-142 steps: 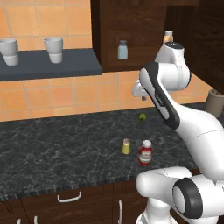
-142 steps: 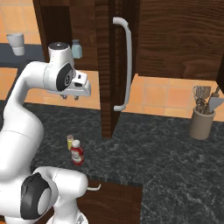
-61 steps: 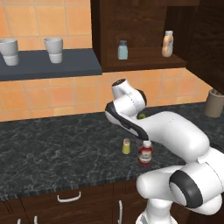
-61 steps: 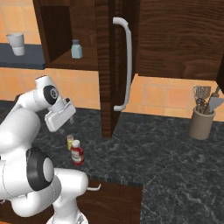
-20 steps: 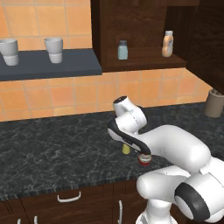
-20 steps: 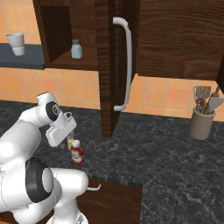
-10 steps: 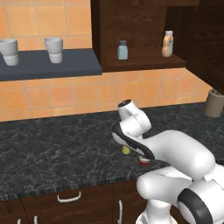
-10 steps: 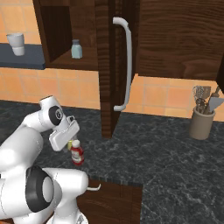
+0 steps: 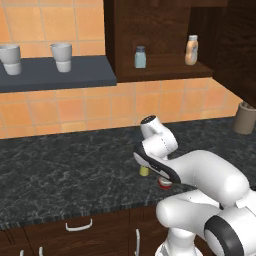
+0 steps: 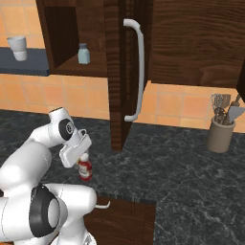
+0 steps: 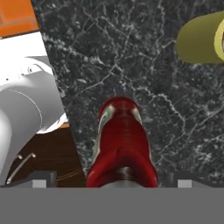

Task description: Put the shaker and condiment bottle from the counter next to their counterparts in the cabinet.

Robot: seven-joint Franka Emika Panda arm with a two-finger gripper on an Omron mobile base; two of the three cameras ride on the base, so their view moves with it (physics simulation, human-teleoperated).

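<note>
Hand view looks straight down the red condiment bottle [image 11: 121, 144], which stands between the two dark fingertips [image 11: 41, 178] at the bottom edge; the jaws are spread wide on either side of it, not yet touching. At 2 o'clock the yellow shaker [image 11: 201, 37] stands near it on the black surface [image 11: 109, 52]. Right base view shows the gripper [image 10: 76, 150] low over the bottle. Farther up, left base view shows the pale blue-grey shaker [image 9: 140, 57] and orange-tan bottle [image 9: 191, 49] on the cabinet [image 9: 150, 35] shelf.
</note>
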